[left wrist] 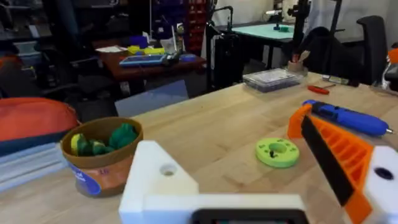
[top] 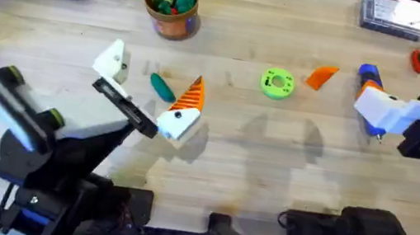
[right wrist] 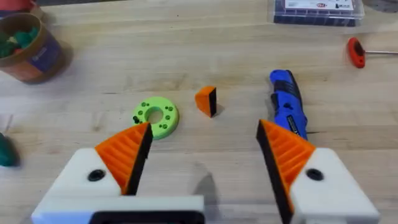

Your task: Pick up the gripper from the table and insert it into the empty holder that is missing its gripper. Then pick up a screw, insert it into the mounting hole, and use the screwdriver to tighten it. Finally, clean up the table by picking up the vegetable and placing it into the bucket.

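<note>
Lying loose on the counter, the gripper sits between the flat green disc and the screwdriver, touching neither. The overhead view places the left end effector over the counter's left half, one white finger base bare on the far side and the other carrying an orange ribbed tip; the vegetable lies on the wood between the two. That bare white base is the holder, and the left wrist view shows it close up with its round mounting hole unfilled, while the opposite finger wears its orange pad. The left end effector is spread wide and grasps nothing.

From the overhead view the right end effector hangs at the counter's right side, just over the near end of the screwdriver. The right wrist view adds what the overhead cannot: both of its fingers carry orange pads, they stand well apart with nothing between them, and the blue screwdriver body lies just beyond the one finger.

At the far edge of the counter stands the bucket, well apart from the vegetable, with green and yellow toy pieces in its mouth. A small red-handled tool lies at the far right, and a clear plastic box sits beyond it.
</note>
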Tool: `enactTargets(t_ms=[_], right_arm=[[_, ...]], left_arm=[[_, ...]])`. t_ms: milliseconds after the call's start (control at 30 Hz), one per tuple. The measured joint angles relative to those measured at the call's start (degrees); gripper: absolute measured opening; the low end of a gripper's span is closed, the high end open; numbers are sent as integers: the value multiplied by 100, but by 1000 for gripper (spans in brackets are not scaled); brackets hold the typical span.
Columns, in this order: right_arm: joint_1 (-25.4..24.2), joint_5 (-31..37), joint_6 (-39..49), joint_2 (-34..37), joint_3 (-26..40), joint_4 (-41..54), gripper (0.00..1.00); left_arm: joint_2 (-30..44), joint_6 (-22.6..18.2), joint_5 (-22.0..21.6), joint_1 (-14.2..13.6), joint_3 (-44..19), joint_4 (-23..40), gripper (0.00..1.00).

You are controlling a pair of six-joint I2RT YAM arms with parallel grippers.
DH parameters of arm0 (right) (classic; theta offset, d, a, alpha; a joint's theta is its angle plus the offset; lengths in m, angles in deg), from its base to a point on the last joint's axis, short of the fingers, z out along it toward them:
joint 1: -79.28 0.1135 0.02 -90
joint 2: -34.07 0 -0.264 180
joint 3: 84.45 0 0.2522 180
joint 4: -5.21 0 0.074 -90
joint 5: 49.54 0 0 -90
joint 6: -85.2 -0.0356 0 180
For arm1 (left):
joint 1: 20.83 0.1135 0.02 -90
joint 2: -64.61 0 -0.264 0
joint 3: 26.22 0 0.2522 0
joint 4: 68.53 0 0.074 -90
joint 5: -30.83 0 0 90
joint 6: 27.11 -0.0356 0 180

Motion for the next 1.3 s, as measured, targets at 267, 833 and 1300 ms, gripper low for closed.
enactTargets(t_ms=[267, 833, 1300], right_arm=[[0, 0, 0, -1, 0, 0, 994], [0, 0, -4, 0, 0, -1, 992], [0, 0, -24, 0, 0, 0, 994]], left_arm=[[0, 27, 398, 321, 62, 352, 985], [4, 55, 2670, 666, 57, 1195, 985], [5, 55, 3045, 667, 49, 1247, 985]])
